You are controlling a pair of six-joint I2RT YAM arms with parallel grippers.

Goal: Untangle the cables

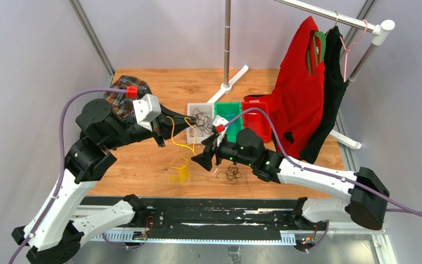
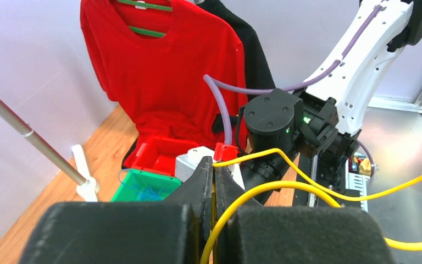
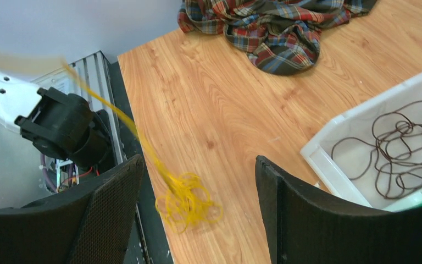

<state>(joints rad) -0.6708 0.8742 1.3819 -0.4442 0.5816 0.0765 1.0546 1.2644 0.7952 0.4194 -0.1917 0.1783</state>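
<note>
Left hand (image 2: 213,165) is clamped on a thin yellow cable (image 3: 189,202) whose coiled end hangs above the wooden surface (image 3: 209,99). Right hand (image 3: 195,165) hangs wide open above it. Pulling upward could cinch the coil into knots.

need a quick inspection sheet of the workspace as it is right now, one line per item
surface: wooden table
job's things: yellow cable runs from the left gripper down to a clump hanging above the table; loose black cable on the table; second black cable in the white bin; blue cable in the green bin
clutter: plaid cloth at the far left; red bin
grippers: left gripper shut on the yellow cable; right gripper open, holding nothing, near the clump
cables: purple hoses along both arms
surroundings: red shirt and black shirt hanging on a rack
</note>
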